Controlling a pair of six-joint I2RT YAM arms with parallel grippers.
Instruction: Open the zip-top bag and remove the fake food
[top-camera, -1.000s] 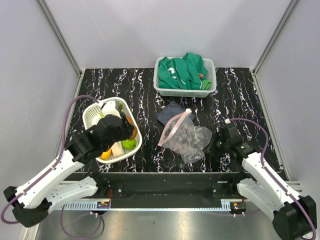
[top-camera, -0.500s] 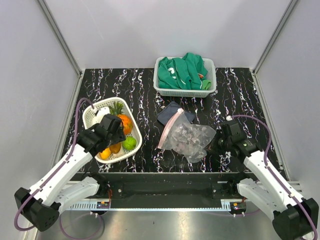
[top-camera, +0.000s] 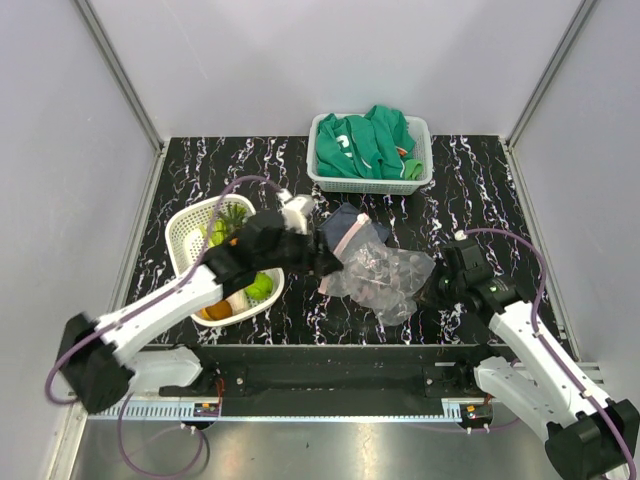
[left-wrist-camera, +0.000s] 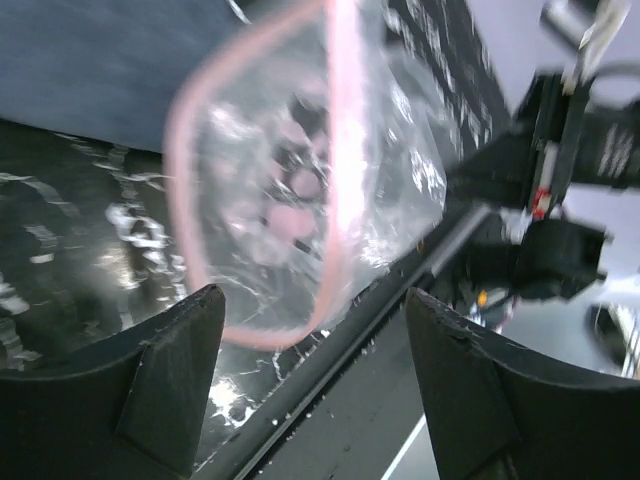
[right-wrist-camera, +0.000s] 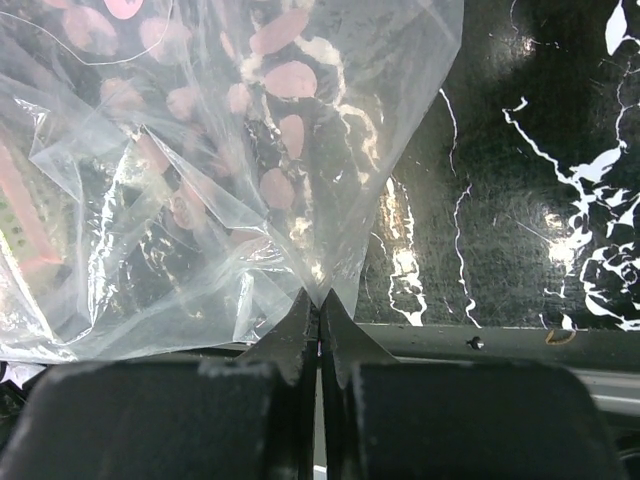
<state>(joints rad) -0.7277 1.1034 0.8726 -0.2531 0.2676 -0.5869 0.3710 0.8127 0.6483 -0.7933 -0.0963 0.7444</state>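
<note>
The zip-top bag (top-camera: 385, 275) lies crumpled on the black marbled table, its pinkish zip strip (left-wrist-camera: 335, 150) gaping in a loop. My left gripper (top-camera: 323, 260) hovers at that mouth, open, with nothing between its fingers (left-wrist-camera: 170, 380). My right gripper (right-wrist-camera: 320, 298) is shut on a fold at the bag's (right-wrist-camera: 200, 180) far corner. The fake food sits in the white basket (top-camera: 185, 225): a green round piece (top-camera: 259, 288), an orange piece (top-camera: 214, 311) and a green crown (top-camera: 222, 228). My left arm hides the remainder. Only pink spots show inside the bag.
A dark grey-blue cloth (top-camera: 345, 222) lies just behind the bag. A grey basket (top-camera: 420, 175) with a green garment (top-camera: 365, 145) stands at the back. The table's front edge and rail (right-wrist-camera: 480, 340) run right by my right gripper.
My left arm has swung from over the white basket rightward to the bag's mouth, its jaws spreading wider. My right gripper has kept its grip on the bag's corner.
</note>
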